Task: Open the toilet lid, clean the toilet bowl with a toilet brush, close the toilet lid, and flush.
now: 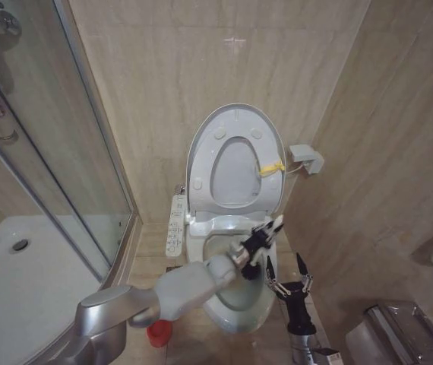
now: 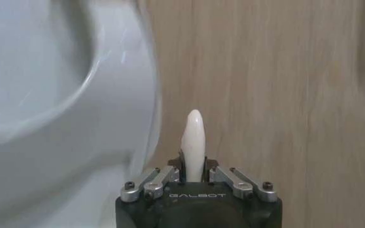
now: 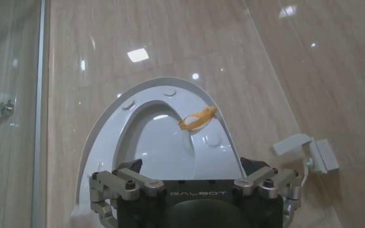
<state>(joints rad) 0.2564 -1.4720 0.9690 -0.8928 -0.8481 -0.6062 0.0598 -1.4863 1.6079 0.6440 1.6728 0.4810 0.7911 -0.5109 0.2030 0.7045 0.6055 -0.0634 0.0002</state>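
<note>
While clamped in the left gripper [image 1: 266, 234], toilet brush [image 1: 276, 223]: thin white stick handle, end poking up past the fingers, over the right rim of the toilet bowl [image 1: 235, 323].
Holder [image 1: 158, 333]: small, red, on the floor by the bowl's left front, well apart from the brush.
Right gripper [image 1: 285, 266]: jaws apart, holding nothing, just beside the bowl's right side.
Left jaws: pinched together on the handle near its top end.
Handling, judged: light, stiff, slim; glossy plastic, likely to twist in a pinch. Lower, firmer hold probably better for scrubbing.
Toilet lid [image 1: 235, 114]: raised upright against the wall; hinged, smooth, best taken at the free top edge.
Bristle head: in view inside the bowl, just below the left gripper; bowl interior mostly covered.
Unclear: blurred white curve in left wrist view, bowl or seat not distinguishable.
</note>
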